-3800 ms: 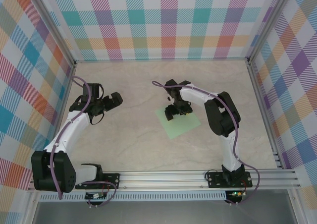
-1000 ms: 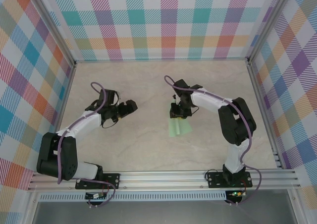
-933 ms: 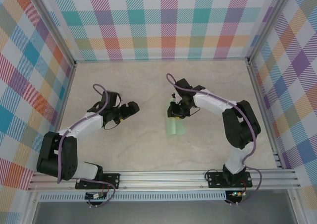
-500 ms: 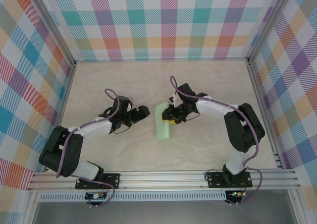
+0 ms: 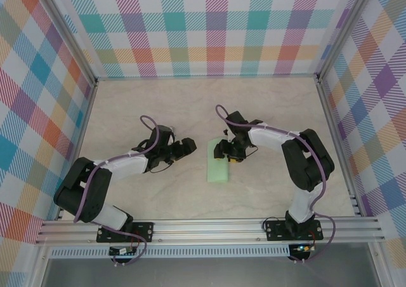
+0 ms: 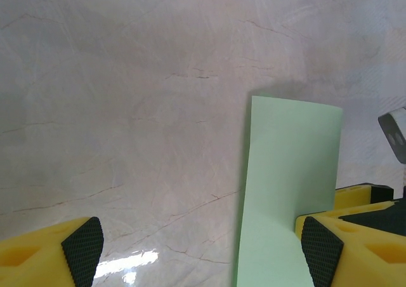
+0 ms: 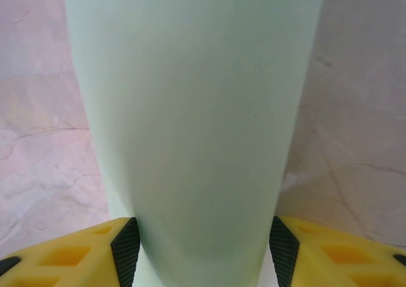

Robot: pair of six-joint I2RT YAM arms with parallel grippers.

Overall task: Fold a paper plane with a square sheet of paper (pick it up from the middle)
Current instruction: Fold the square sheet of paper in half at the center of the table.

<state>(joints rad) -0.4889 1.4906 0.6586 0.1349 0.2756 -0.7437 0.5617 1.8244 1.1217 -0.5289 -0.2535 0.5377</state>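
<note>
Sheet of paper (image 5: 218, 163) shifted right — unmarked.

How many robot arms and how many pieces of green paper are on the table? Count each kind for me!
Robot arms: 2, the left arm and the right arm
Pieces of green paper: 1, the square sheet of paper, folded into a narrow strip
Total: 3

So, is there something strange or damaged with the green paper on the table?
Nothing stands out. The square sheet of paper lies on the table as a narrow folded strip, with clean straight edges and no tears visible. The right gripper is at its far end, jaws astride it; the left gripper is beside it, open.
</note>
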